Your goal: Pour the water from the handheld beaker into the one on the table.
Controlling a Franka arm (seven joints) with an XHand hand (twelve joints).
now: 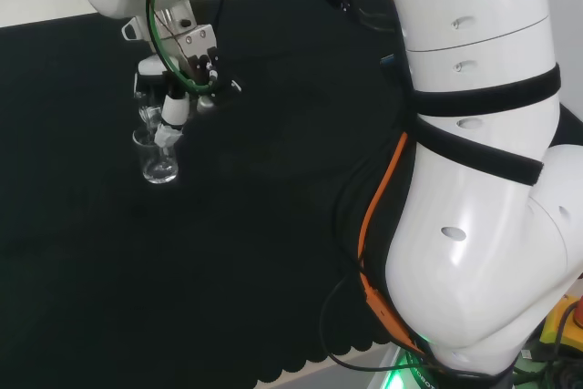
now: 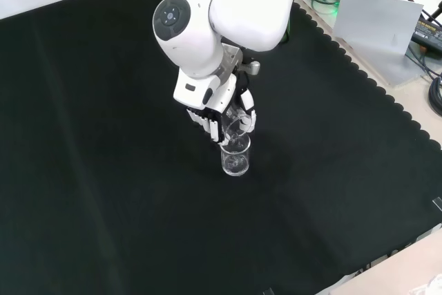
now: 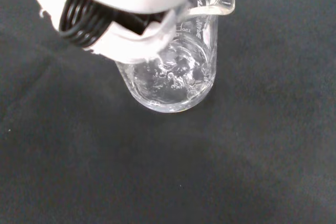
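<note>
Pour in progress. In the front view, just above frame centre, the hand (image 2: 219, 117) is grasping the handheld beaker (image 2: 235, 129), fingers curled round it, tipping it over the table beaker (image 2: 235, 159), which is standing upright on the black cloth (image 2: 103, 191) directly beneath. In the head view, the same pair is sitting at upper left, with the table beaker (image 1: 160, 167) low under the hand (image 1: 175, 107).

Wrist view: the table beaker (image 3: 173, 72) is holding disturbed, bubbling water in its lower part, so liquid appears to be entering. A blurred white part of the hand (image 3: 126, 19) is covering much of its mouth. I cannot tell how much water is remaining in the tipped vessel.

Risks, as I judge them:
- Stream overshooting the rim if the tilt is increasing too quickly; water would be landing on the cloth.
- Held glass knocking the lower rim, since the two are very close; a nudge could be tipping or shifting the receiver.
- Clear glass sliding within the fingers at steep tilt.

Writing: printed graduation marks are showing on the table beaker wall near the spout; not legible enough to record.
</note>
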